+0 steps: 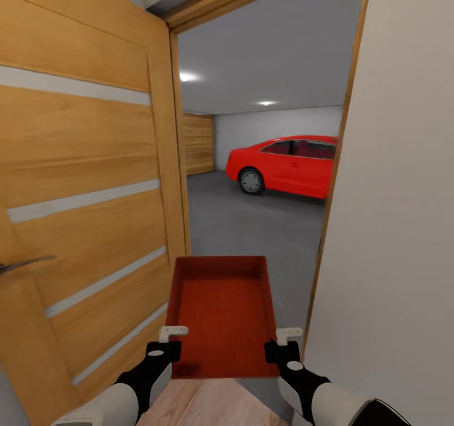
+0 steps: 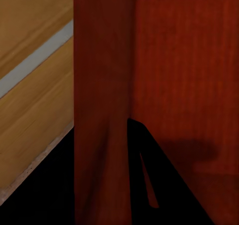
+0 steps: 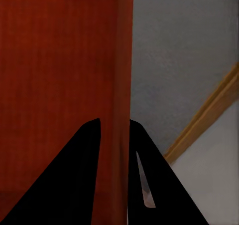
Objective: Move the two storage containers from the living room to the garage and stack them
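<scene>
An orange-red storage container (image 1: 221, 309) is being carried at the centre of the head view, at about 6 o'clock from the doorway ahead, its open top facing up and its ribbed bottom showing. It is hanging above the threshold, where a light wood plank floor (image 1: 202, 407) is meeting the dark grey concrete floor (image 1: 252, 224) of the garage (image 1: 265, 86).

The left gripper (image 1: 165, 344) is sitting at the container's near corner at 7 o'clock, and the right gripper (image 1: 284, 345) at the near corner at 5 o'clock. In the left wrist view, the left gripper's dark fingers (image 2: 149, 185) are pressing against the container wall (image 2: 104, 85), so it is clamping that wall. In the right wrist view, the two black fingers (image 3: 74, 185) are straddling the red side wall (image 3: 124, 60), one on each side, gripping it.

An open wooden door (image 1: 82, 193) with pale horizontal stripes is standing at 9 o'clock, close beside the container's left side; its dark handle (image 1: 25, 264) is sticking out low on it. A white wall (image 1: 403, 193) with a wooden door frame (image 1: 334, 180) is rising at 3 o'clock. Beyond the opening, at about 1 o'clock, a red car (image 1: 284, 164) is parked on the concrete, with ceiling lights (image 1: 265, 103) glowing above it.
</scene>
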Motion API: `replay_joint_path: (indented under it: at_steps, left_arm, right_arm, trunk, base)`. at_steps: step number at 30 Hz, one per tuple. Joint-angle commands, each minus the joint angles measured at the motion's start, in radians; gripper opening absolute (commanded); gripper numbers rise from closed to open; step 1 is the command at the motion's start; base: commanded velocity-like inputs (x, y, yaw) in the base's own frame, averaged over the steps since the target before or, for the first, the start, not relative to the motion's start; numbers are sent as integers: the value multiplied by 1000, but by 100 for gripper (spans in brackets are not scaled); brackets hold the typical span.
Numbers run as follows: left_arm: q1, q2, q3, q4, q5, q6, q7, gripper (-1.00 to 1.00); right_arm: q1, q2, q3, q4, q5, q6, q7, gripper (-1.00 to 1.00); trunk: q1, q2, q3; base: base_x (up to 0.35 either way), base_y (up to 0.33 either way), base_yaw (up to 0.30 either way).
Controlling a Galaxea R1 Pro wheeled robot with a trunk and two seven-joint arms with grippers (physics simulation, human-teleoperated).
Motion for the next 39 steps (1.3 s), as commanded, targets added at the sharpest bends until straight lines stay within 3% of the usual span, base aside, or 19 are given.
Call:
replay_joint_path:
  at_steps: [1,13,32,39]
  left_arm:
    - [-1,-4,58,-46,-20,4,3,-100]
    - [-1,-5,58,-46,-19,4,3,-100]
    - [-1,-5,58,-46,-20,4,3,-100]
    - [-1,-5,58,-45,-20,4,3,-100]
  right_arm:
    - [-1,0,-2,5,-30,-8,-7,-100]
    - [-1,0,-2,5,-31,-8,-8,-100]
    - [-1,0,-2,5,-30,-8,-9,-100]
    - [-1,0,-2,5,-30,-8,-8,-100]
  trunk:
    - [1,-1,-1]
    - [1,-1,-1]
    - [1,-1,-1]
    - [1,-1,-1]
  base:
    - [243,215,-127]
    - [245,218,-36]
    - [245,219,-270]
    - [245,219,-35]
